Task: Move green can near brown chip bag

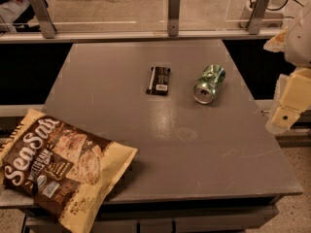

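The green can (209, 83) lies on its side on the grey table (160, 140), right of the middle, its silver open end facing the front. The brown chip bag (60, 166) lies flat at the front left corner and hangs over the table's edge. The can and the bag are far apart. My gripper (285, 111) is at the right edge of the view, off the table's right side, to the right of the can and a little nearer the front. It is apart from the can and holds nothing that I can see.
A flat dark snack bar (159, 80) lies left of the can near the table's middle. A glass barrier with metal posts (173, 13) runs along the table's far edge. The floor shows at the lower right.
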Controlling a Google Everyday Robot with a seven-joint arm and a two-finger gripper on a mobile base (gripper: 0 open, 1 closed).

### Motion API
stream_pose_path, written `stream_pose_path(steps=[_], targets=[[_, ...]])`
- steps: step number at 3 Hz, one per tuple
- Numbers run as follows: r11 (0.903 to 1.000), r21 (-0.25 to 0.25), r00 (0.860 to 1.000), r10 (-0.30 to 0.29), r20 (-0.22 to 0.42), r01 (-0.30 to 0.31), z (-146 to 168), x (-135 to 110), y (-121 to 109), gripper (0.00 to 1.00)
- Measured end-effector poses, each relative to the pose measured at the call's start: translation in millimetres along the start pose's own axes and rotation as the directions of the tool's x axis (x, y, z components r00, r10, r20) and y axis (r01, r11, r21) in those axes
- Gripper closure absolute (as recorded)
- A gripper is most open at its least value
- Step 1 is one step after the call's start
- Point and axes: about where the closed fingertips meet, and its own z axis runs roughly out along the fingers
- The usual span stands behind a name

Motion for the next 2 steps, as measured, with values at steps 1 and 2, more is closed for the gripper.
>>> stream_pose_path(steps=[1, 2], targets=[[1.0000, 0.000, 1.000, 0.000, 0.000, 0.000, 0.0, 0.0, 0.0, 0.00], [0.9992, 0.039, 1.000, -0.011, -0.025, 0.012, -0.1, 3.8, -8.3, 0.00]])
